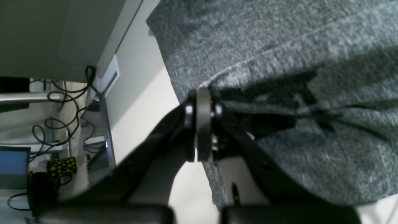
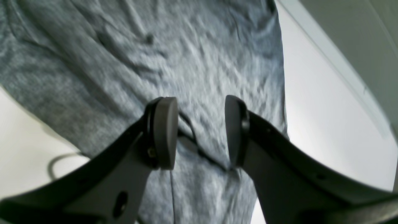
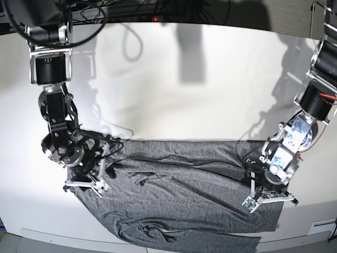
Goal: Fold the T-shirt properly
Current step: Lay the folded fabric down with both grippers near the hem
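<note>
The heather-grey T-shirt (image 3: 184, 184) lies spread wide and wrinkled across the near part of the white table (image 3: 184, 89). My left gripper (image 3: 268, 199) is at its right side edge. In the left wrist view the pads (image 1: 203, 124) are pressed together on the hem of the T-shirt (image 1: 279, 46), and folds run out from them. My right gripper (image 3: 87, 182) is over the shirt's left edge. In the right wrist view its jaws (image 2: 200, 133) stand apart above the T-shirt (image 2: 186, 46) with no cloth between them.
Black cables (image 3: 131, 13) hang along the table's far edge. The table's near edge (image 3: 63, 234) runs just under the shirt's lower hem. Beyond the table's side, the left wrist view shows loose cables (image 1: 62, 102), a yellow-dotted mug (image 1: 62, 165) and a screen (image 1: 14, 166).
</note>
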{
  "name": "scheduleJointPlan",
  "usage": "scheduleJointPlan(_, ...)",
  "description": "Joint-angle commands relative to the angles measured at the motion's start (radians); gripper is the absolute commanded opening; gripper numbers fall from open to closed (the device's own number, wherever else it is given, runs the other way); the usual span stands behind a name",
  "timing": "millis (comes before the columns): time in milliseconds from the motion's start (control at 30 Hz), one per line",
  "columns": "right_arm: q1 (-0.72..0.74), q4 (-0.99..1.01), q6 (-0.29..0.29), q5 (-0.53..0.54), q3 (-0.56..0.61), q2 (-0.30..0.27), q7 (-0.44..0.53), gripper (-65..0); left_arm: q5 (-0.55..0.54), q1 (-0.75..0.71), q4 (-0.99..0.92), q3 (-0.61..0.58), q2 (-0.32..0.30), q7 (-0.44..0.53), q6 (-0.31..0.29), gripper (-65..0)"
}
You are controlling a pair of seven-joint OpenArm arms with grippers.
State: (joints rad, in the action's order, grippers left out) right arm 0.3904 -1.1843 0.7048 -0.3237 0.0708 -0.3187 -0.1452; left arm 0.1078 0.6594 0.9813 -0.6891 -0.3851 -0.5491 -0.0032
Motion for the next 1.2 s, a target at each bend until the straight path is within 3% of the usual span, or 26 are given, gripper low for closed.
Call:
scheduleJointPlan(0,0.042,-0.002,-0.007,0.008,0.02,-0.007,0.028,-39.5,0.011,0.036,0.011,0.008,-0.008,0.017,0.013,-65.0)
scheduleJointPlan(233,0.179,0.19,-0.027,-0.047,0.153,0.02,0.02,-39.6,0.011,0.036,0.011,0.008,-0.006,0.0,0.014,-65.0)
scheduleJointPlan(400,0.228,0.253,-0.027,-0.039,0.166,0.03,-0.042,-44.7,0.011,0.036,0.011,0.008,-0.006,-0.003,0.013,-65.0)
scheduleJointPlan(567,0.222,0.274,-0.007,-0.006,0.166,0.028,-0.043,-44.7,0.011,0.037,0.011,0.008,-0.006,-0.002,0.014,-65.0)
scheduleJointPlan(800,0.224,0.375,-0.008,-0.043,0.175,0.028,0.005,-45.2,0.011,0.036,0.011,0.008,-0.006,-0.003,0.014,-65.0)
scheduleJointPlan(933,0.225,0.376,-0.01,-0.043,0.175,0.028,0.006,-64.1,0.011,0.036,0.011,0.008,-0.006,-0.003,0.014,-65.0)
scheduleJointPlan(1067,0.225,0.376,-0.076,-0.032,0.175,0.028,0.006,-65.0,0.011,0.036,0.011,0.008,-0.006,-0.003,0.013,-65.0)
scheduleJointPlan(1167,0.238,0.376,-0.093,-0.032,0.174,0.027,0.003,-65.0,0.011,0.036,0.011,0.008,-0.006,0.0,0.014,-65.0)
